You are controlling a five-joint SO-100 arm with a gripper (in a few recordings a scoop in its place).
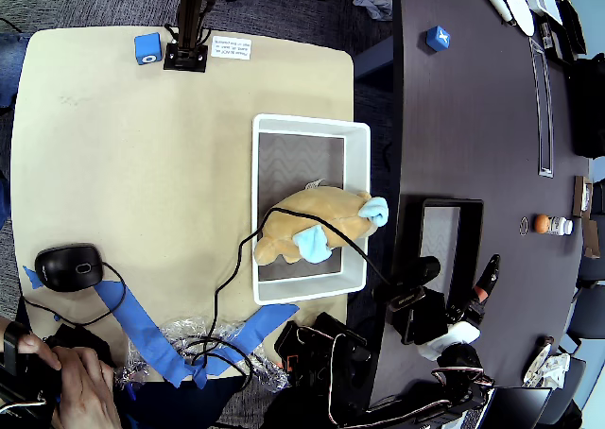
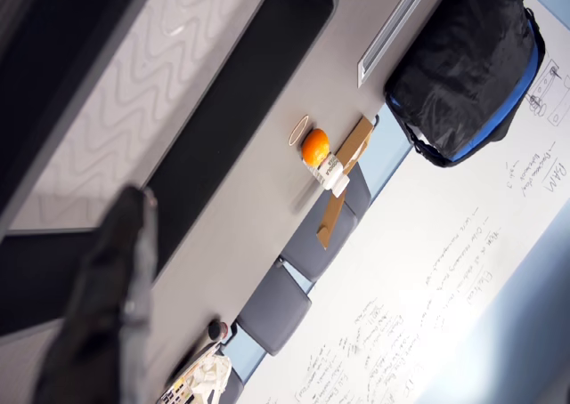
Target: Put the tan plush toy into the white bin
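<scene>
The tan plush toy point(image 1: 317, 226) lies inside the white bin point(image 1: 357, 202), in the half of the bin nearest the bottom of the overhead view, with one light blue patch at its right end and another on its lower side. A black cable runs across the toy and down off the bin onto the tan desk point(image 1: 132, 164).

The gripper point(image 1: 477, 287) shows in the overhead view well to the right of the bin, over the dark desk point(image 1: 473, 117), beside a black tray point(image 1: 452, 207) with a pale zigzag floor. It holds nothing, and the toy is well apart from it, to its left. In the wrist view a blurred dark finger point(image 2: 102, 315) sits in the lower left corner, and I cannot tell whether the gripper is spread or pressed together. Beyond it an orange ball point(image 2: 314, 146) rests on the dark desk, and a black and blue bag point(image 2: 463, 75) sits farther off.
</scene>
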